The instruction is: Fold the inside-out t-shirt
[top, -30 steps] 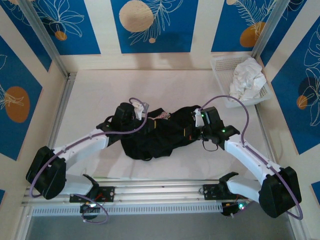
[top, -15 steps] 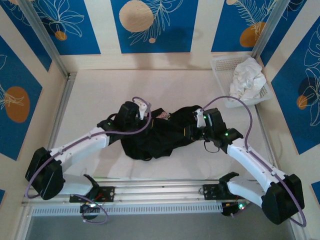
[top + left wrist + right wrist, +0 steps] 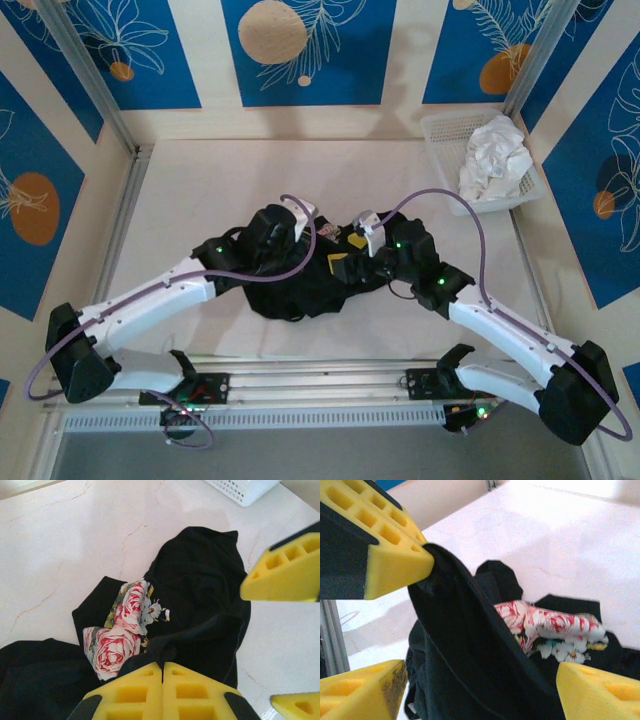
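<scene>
The inside-out t-shirt (image 3: 305,280) is a crumpled black heap in the middle of the table, with a red and white rose print (image 3: 125,630) showing in a gap. My left gripper (image 3: 162,672) is shut on a raised fold of the black cloth, pinched between its yellow pads. In the right wrist view that fold hangs from the left gripper's fingers (image 3: 395,555). My right gripper (image 3: 480,695) is open, one finger on each side of the hanging black cloth (image 3: 470,655). From above, the right gripper (image 3: 347,251) sits just right of the left gripper (image 3: 312,240).
A white basket (image 3: 440,130) holding a white cloth (image 3: 495,160) stands at the back right; its corner (image 3: 245,490) appears in the left wrist view. White marbled table surface (image 3: 200,190) surrounds the shirt. A metal rail (image 3: 320,385) runs along the near edge.
The right gripper has opened and moved left over the shirt, close to the left gripper. The left gripper has closed on the cloth and risen with the fold.
</scene>
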